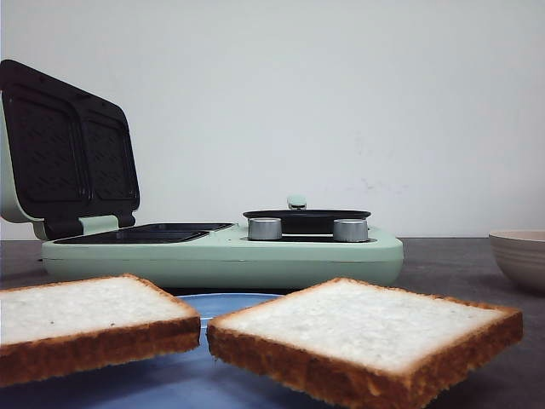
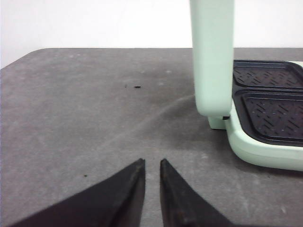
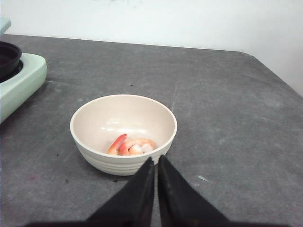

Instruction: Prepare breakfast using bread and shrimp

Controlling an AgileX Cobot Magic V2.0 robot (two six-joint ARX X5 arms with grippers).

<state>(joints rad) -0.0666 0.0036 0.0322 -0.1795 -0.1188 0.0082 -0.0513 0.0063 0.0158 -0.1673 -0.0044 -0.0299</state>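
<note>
Two square slices of bread lie side by side on a blue plate (image 1: 230,300) close in the front view, one at the left (image 1: 85,311) and one at the right (image 1: 366,324). A pink shrimp (image 3: 131,145) lies in a cream bowl (image 3: 94,153), just beyond my right gripper (image 3: 156,161), which is shut and empty. My left gripper (image 2: 151,163) hovers over bare table with only a narrow slit between its fingers and nothing in it. It is left of the green sandwich maker (image 2: 265,151). Neither gripper shows in the front view.
The green sandwich maker (image 1: 221,256) stands behind the bread, its lid (image 1: 68,153) raised at the left above two dark grill wells (image 2: 270,111). A small black pan (image 1: 306,220) and two silver knobs sit on its right half. The bowl (image 1: 521,254) is at the right edge.
</note>
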